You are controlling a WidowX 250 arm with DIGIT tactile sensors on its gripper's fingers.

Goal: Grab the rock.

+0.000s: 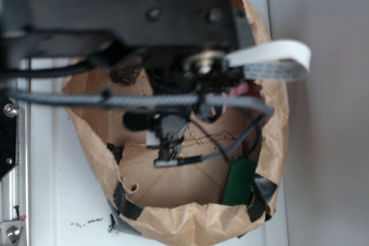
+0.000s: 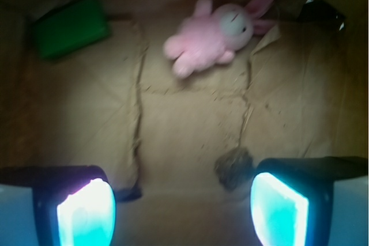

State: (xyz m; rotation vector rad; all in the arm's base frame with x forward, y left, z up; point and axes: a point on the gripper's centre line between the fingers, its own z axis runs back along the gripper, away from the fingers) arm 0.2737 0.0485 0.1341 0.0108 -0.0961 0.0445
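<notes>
Item: rock (image 2: 234,167), one small dark brown chunk, rough and angular, lying on the brown paper floor of the bag (image 1: 190,223), just inside my right finger (image 2: 278,208) and well off centre between the two. My gripper (image 2: 183,211) stood apart, both fingers lit bluish at the bottom of the wrist view, nothing between them. Handling, as I judged it: stiff and fairly light for its size, surface crumbly, so grains might shed under pressure; not slippery, the roughness should bite against the pads. Best hold looked to be across its broader flanks, low on the body, with the jaws first shifted right to centre it, since the right finger sat nearly over it. Other contents: bunny (image 2: 216,36), pink plush, near the far wall and well apart from the rock; card (image 2: 70,26), flat and green, in the far left corner. Room: open paper floor lay between the rock and both of these, with creases and a seam running past the rock. Edges: the bag's crumpled walls, patched with dark tape (image 1: 124,200), rose all around in the exterior view; the nearest wall lay just below the rock in the wrist view, leaving less margin on that side.
</notes>
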